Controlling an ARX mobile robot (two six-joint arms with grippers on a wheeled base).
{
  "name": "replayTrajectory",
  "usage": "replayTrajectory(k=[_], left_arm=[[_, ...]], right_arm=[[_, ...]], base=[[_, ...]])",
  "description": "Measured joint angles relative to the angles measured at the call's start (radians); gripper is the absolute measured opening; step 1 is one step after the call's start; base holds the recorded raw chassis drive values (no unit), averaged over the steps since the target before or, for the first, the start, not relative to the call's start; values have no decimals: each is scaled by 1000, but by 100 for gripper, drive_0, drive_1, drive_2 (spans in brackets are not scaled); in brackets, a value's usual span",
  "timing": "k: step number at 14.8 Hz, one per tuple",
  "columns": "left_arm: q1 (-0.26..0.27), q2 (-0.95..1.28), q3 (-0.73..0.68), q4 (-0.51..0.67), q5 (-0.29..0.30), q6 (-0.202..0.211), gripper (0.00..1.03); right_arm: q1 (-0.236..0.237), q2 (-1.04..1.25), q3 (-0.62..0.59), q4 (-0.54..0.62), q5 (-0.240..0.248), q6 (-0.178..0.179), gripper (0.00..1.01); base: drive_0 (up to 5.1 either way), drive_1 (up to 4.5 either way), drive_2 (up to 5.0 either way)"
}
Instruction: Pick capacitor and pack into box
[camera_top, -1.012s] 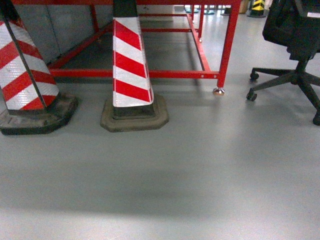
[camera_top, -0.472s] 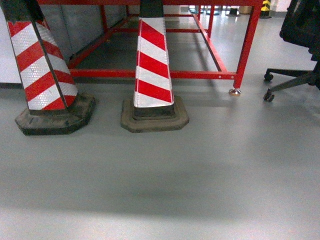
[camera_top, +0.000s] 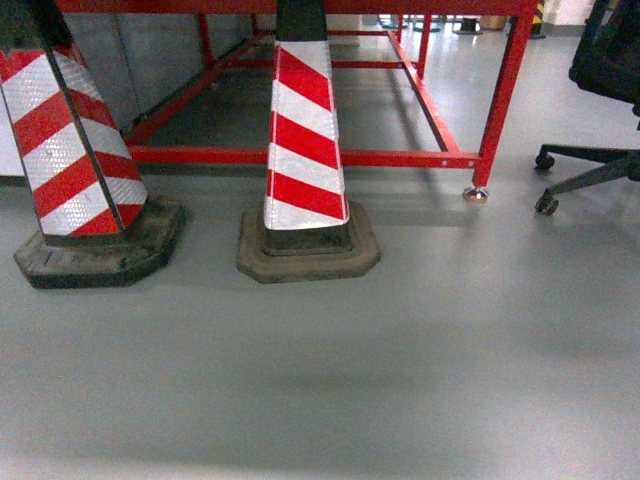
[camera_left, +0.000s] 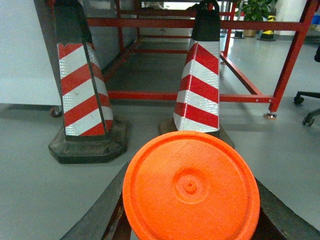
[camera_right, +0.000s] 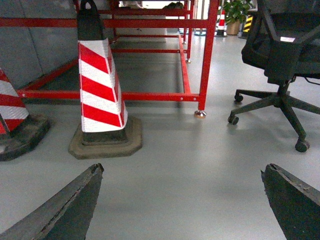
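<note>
Red frame (camera_top: 300, 157): you see its rails and legs behind both cones, standing on the grey floor (camera_top: 400, 350).
Office chair (camera_right: 280, 55): black, right of the frame.
Cones: your striped left cone (camera_top: 75, 160) and middle cone (camera_top: 305, 150) stand side by side.
Right gripper (camera_right: 182, 200): your jaws are spread wide, nothing between them.
Left gripper (camera_left: 190, 220): clamped on the capacitor (camera_left: 191, 187), dark fingers (camera_left: 100, 215) showing either side.
Capacitor: orange top faces your left wrist camera, held above the floor.
</note>
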Motion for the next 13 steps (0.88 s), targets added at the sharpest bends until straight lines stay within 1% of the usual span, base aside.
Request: replayTrajectory(k=[13], left_arm=[[0, 0, 0, 0, 0, 0, 44]], right_arm=[[0, 0, 0, 2, 0, 0, 98]], base=[[-5, 388, -399]])
